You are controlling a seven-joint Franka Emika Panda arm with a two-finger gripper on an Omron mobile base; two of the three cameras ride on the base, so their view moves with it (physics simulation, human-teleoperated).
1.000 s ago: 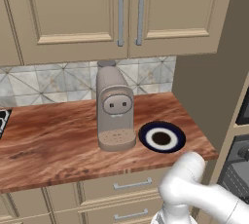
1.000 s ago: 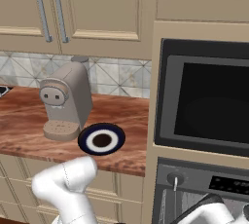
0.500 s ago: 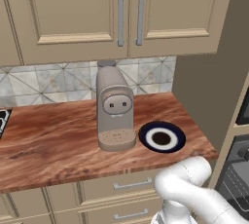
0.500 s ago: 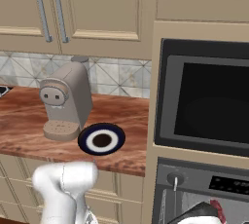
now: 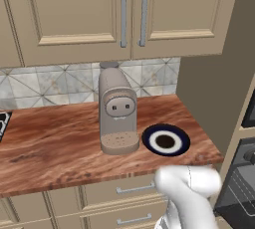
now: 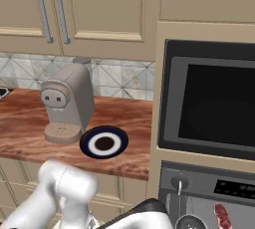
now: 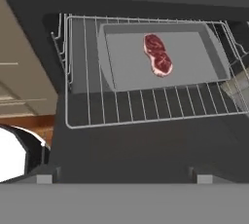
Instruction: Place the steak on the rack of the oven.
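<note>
On the table (image 5: 60, 148), left of the oven (image 6: 209, 103), a coffee machine (image 5: 117, 111) and an emptied plate (image 5: 166, 140) are being shown. In the hand view, the steak (image 7: 158, 55) is lying on a grey tray (image 7: 194, 62), on the rack. The end effector is being held released, grasping nothing. A careless withdrawal risks the rack being snagged and the steak being shaken off.

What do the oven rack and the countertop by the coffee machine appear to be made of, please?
The rack: thin grey parallel bars in a grid, apparently metal wire with a dull finish. The countertop: reddish-brown with darker streaks, looking like polished wood or wood-patterned stone; the rendering leaves that open.
</note>
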